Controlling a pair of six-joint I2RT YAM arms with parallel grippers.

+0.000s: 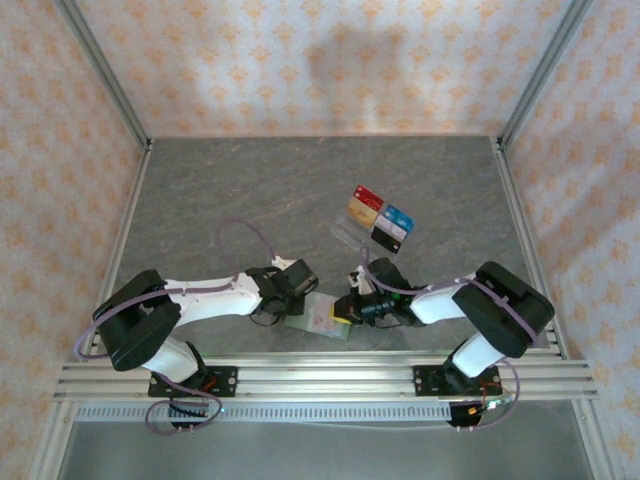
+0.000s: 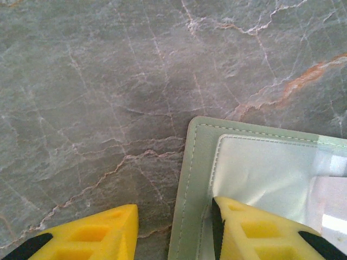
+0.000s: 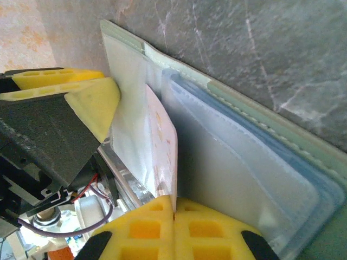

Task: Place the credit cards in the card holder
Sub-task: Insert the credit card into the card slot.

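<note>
The sage-green card holder (image 1: 312,324) lies open near the table's front edge, between my two grippers. My right gripper (image 3: 174,208) is shut on a pale card with pinkish print (image 3: 164,142), held edge-on among the holder's clear inner pockets (image 3: 238,168). My left gripper (image 2: 174,210) stands open across the holder's left edge (image 2: 195,179); its right finger (image 2: 255,230) rests on the pale inner pocket and its left finger (image 2: 92,233) is over bare table. Red (image 1: 368,196), gold (image 1: 360,212), blue (image 1: 398,217) and black (image 1: 388,235) credit cards lie farther back.
Those cards sit on a clear tray (image 1: 345,232) right of the table's centre. Metal rails (image 1: 320,378) run along the near edge, and patterned walls enclose the grey marbled table (image 1: 250,200). The left gripper's fingers (image 3: 89,100) show beside the holder in the right wrist view.
</note>
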